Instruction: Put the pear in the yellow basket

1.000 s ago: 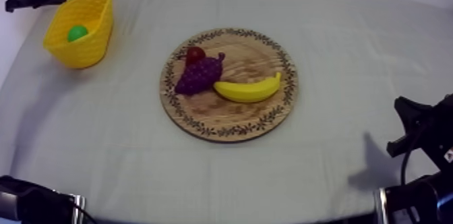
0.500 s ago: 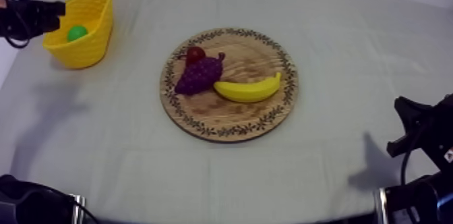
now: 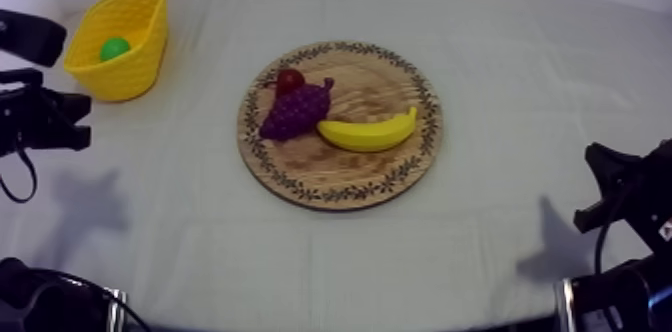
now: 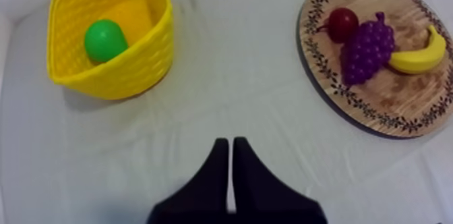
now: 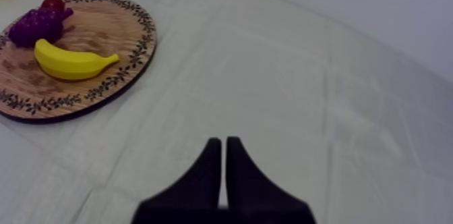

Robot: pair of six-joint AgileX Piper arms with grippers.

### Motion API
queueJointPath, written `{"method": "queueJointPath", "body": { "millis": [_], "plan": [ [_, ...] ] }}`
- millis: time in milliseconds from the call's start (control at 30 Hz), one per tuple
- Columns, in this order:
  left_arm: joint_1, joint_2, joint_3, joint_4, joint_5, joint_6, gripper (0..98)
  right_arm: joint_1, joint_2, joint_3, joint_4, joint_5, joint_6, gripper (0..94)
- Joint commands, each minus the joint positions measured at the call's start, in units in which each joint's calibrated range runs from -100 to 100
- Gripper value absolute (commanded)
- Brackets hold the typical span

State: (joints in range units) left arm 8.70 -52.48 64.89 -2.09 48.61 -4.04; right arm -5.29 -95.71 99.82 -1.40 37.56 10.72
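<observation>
Since the pear lies in the basket and left jaws and right jaws are both pressed together empty, I'd retire the left arm gently, clear of the rim.

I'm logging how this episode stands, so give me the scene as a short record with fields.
pear: green, lying inside the yellow basket
wooden board: holds banana, bunch of grapes, small red fruit
left gripper: shut, empty, over the cloth near the basket
right gripper: shut, empty, over the cloth beside the board
task: pear off the board and in the basket
</observation>
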Motion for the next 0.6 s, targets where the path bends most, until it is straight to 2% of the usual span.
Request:
{"method": "queueJointPath", "body": {
  "millis": [0,100,333,567],
  "plan": [
    [0.09,-7.43,6.82,1.61,-2.39,-3.98,0.0,0.00,-0.04,-0.05,0.01,0.02,0.01,0.4],
    [0.27,-13.37,12.08,3.21,-4.88,-6.62,0.0,0.00,-0.04,-0.05,0.01,0.02,0.02,0.4],
    [-0.18,-25.28,24.22,4.13,-7.41,-5.83,0.0,0.00,-0.04,-0.05,0.01,0.02,0.01,0.4],
    [-1.18,-35.73,28.79,4.94,-5.88,-7.98,0.0,0.00,-0.04,-0.05,0.01,0.02,0.03,0.4]
  ]
}}
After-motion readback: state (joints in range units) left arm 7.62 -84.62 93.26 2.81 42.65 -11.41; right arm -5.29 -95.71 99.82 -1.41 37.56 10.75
